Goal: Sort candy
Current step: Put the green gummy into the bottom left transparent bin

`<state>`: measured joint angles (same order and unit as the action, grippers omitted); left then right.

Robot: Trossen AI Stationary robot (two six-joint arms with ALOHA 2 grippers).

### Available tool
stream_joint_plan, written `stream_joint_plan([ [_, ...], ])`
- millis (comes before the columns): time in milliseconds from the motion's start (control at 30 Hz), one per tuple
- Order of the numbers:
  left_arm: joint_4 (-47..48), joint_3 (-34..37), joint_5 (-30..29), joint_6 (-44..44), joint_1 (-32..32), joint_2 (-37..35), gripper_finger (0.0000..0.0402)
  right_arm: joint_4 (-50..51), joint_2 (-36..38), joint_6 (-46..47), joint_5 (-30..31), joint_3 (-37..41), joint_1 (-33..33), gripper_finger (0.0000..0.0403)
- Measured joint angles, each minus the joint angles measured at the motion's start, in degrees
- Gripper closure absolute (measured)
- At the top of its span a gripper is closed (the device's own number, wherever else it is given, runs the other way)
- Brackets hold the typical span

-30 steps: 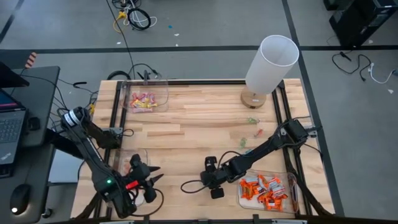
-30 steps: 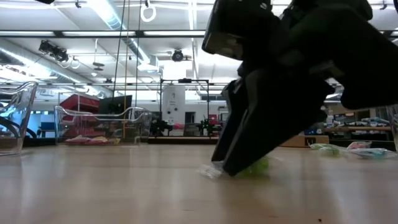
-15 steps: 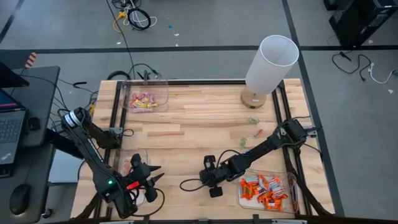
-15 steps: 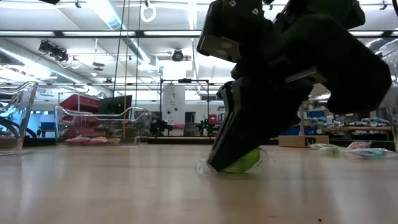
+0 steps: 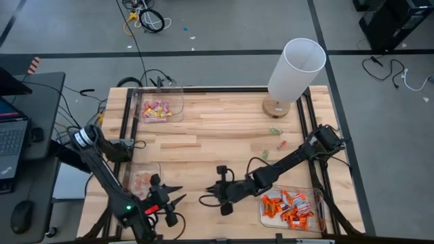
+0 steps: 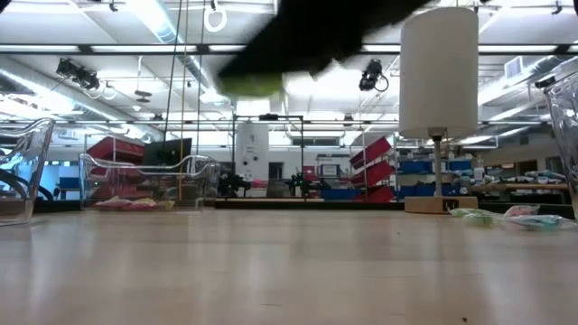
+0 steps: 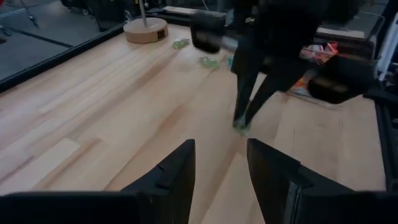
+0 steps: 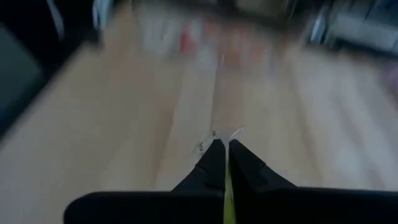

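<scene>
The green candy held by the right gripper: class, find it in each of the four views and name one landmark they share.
High view: hidden at right gripper.
Low view: green candy, upper centre-left.
Left wrist view, centre, at the tips.
Right wrist view, between shut jaws.
Shared landmark: lamp, in the first three.

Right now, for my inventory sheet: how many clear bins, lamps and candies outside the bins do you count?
Clear bins: 3
Lamp: 1
Loose candies on the wood: 4
Candy in the right end effector: 1
Total: 9
</scene>
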<state>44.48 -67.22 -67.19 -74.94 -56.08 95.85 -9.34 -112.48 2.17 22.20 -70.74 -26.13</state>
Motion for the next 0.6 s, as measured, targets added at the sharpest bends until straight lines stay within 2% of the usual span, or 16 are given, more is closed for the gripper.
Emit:
stream_joint_plan([
  [100, -2.7, 0.0, -0.7, 0.0, 0.5, 1.9, 0.0254, -10.2, 0.1, -6.1, 1.4, 0.0, 0.0, 0.0401],
  [300, -6.6, 0.0, -2.2, -0.2, 1.0, 4.4, 0.0254, -21.9, 0.1, -16.6, 3.8, 0.0, -0.2, 0.0402],
  [467, -8.7, 0.0, -5.5, -0.2, 1.1, 4.9, 0.0254, -23.4, 0.0, -21.8, 4.1, -0.1, -0.4, 0.0402],
  [600, -10.4, 0.0, -7.2, -0.2, 1.1, 4.9, 0.0254, -23.7, 0.0, -28.8, 7.3, -0.1, -1.3, 0.0403],
])
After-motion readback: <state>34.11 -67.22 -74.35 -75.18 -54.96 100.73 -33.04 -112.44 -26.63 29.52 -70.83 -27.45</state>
